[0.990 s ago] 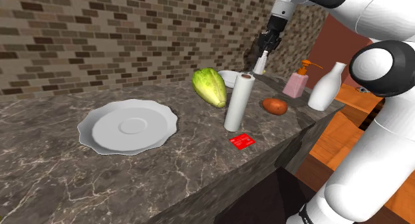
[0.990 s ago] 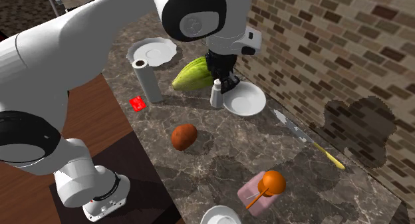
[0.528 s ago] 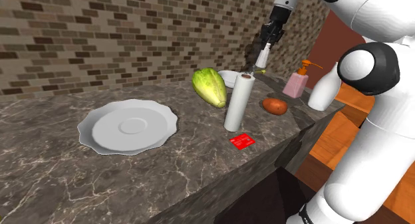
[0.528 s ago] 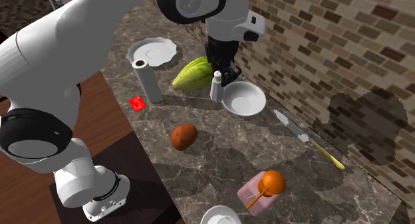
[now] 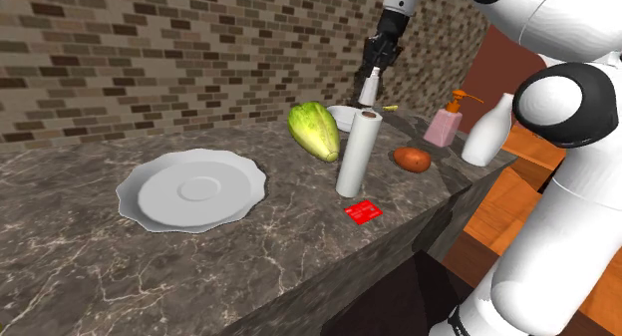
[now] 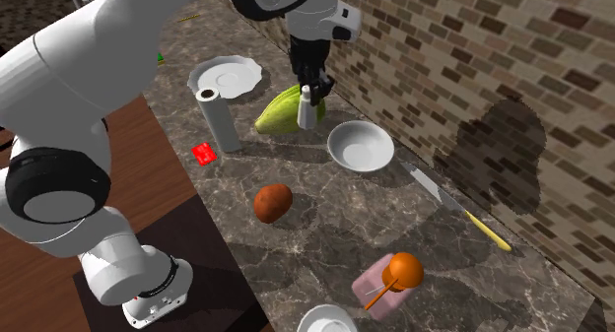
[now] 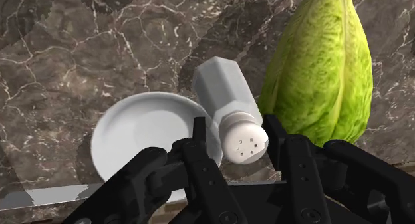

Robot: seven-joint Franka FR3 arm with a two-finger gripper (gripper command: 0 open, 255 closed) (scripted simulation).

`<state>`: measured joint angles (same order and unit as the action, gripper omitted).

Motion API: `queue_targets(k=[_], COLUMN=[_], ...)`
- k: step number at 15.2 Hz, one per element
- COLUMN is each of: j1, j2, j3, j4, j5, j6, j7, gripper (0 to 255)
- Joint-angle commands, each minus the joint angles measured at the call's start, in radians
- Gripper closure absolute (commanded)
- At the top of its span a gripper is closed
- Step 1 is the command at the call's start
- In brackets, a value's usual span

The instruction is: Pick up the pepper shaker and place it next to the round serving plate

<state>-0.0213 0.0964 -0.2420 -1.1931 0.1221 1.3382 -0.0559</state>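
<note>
A white pepper shaker (image 5: 370, 88) (image 6: 310, 110) (image 7: 229, 104) hangs tilted in the air, and my black gripper (image 5: 374, 69) (image 6: 313, 90) (image 7: 239, 133) is shut on its perforated cap end. It is above the gap between a green cabbage (image 5: 314, 130) (image 6: 281, 111) (image 7: 319, 76) and a small white bowl (image 5: 342, 114) (image 6: 361, 146) (image 7: 139, 133). The large white serving plate (image 5: 192, 189) (image 6: 226, 76) with a wavy rim lies on the dark marble counter, well off to the shoulder view's left, beyond the cabbage.
A tall white paper roll (image 5: 356, 153) (image 6: 219, 118) stands near the cabbage, a small red item (image 5: 363, 211) beside it at the counter's edge. A brown potato (image 5: 412, 159), pink soap dispenser (image 5: 446, 123), white bottle (image 5: 488, 133) and knife (image 6: 453, 207) lie further along. A brick wall backs the counter.
The gripper has lifted the shaker off the counter beside the bowl and carried it up and to the shoulder view's left, toward the cabbage.
</note>
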Motion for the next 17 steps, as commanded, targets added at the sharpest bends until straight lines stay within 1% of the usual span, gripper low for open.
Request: queue_targets(k=[1, 5, 9, 13, 17], j1=[0.028, 0.081, 0.131, 0.179, 0.227], j2=[-0.004, 0.016, 0.055, 0.115, 0.199], j3=[0.021, 0.061, 0.098, 0.131, 0.16], j4=[-0.025, -0.032, -0.011, 0.041, 0.13], j5=[-0.006, -0.013, -0.018, -0.022, -0.028], j6=[0.027, 0.062, 0.087, 0.103, 0.103], j7=[0.046, 0.134, 0.219, 0.299, 0.376], gripper=[255, 255, 255, 255, 255])
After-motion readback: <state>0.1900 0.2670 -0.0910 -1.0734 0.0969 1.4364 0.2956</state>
